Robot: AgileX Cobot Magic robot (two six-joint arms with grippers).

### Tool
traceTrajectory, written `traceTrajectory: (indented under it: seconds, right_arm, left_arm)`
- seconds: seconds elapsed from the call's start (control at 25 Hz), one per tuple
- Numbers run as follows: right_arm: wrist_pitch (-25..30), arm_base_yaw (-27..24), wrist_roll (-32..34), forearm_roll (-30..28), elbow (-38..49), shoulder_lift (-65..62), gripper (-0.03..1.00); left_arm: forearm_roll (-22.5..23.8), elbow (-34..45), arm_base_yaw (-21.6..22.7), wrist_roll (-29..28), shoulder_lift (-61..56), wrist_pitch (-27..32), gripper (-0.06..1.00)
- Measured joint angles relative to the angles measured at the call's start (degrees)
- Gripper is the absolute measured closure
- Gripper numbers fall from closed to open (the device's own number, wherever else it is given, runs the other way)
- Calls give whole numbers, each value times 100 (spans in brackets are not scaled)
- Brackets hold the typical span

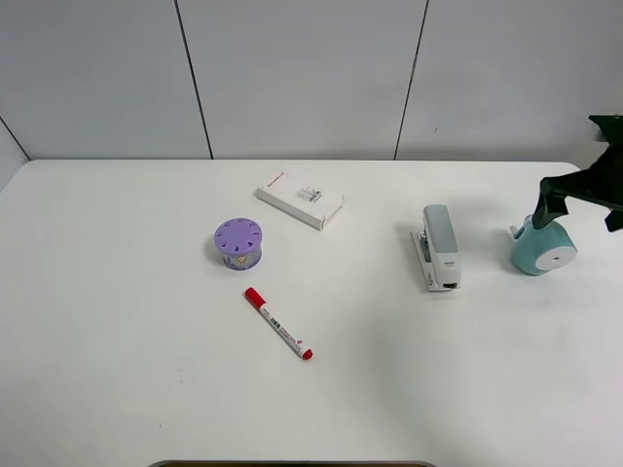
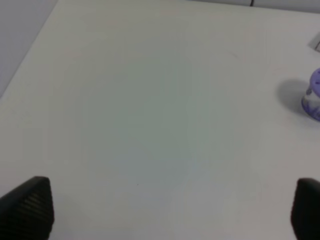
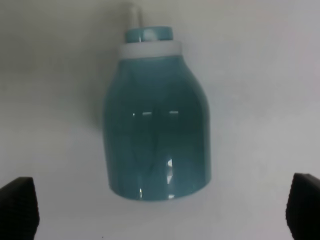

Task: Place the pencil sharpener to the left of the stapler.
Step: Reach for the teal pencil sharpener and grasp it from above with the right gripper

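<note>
Though untouched, pencil sharpener (image 3: pixel 156 115) centred between wide-spread right jaws

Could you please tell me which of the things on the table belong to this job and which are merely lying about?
Belong to the job: pencil sharpener, stapler.
Just lying about: purple cylinder, white box, red marker.

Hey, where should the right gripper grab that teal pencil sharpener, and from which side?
Take the pencil sharpener across its wide teal barrel, probably straight down from above. It lies on its side, both flanks free, and the right gripper hangs over it with jaws open wider than the body.
</note>
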Motion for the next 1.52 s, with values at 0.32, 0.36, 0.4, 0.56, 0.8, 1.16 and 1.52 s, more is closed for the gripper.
traceTrajectory:
  seconds: [0.32, 0.36, 0.4, 0.56, 0.8, 1.16, 1.52]
  right_arm:
    - [-343, 0, -5, 0, 0, 463, -2]
    - [-369, 0, -5, 0, -2, 520, -2]
    - [-402, 0, -5, 0, -7, 563, -2]
    - [-589, 0, -5, 0, -7, 847, -2]
    - [-701, 0, -88, 30, -7, 1145, -2]
    - [-858, 0, -93, 45, -7, 1377, -2]
    - [-925, 0, -93, 45, -14, 1547, -2]
  left_arm:
    - [0, 0, 0, 0, 0, 0, -1]
    - [0, 0, 0, 0, 0, 0, -1]
    - [0, 0, 0, 0, 0, 0, -1]
    - [0, 0, 0, 0, 0, 0, -1]
    - [0, 0, 0, 0, 0, 0, -1]
    - [0, 0, 0, 0, 0, 0, -1]
    - [0, 0, 0, 0, 0, 0, -1]
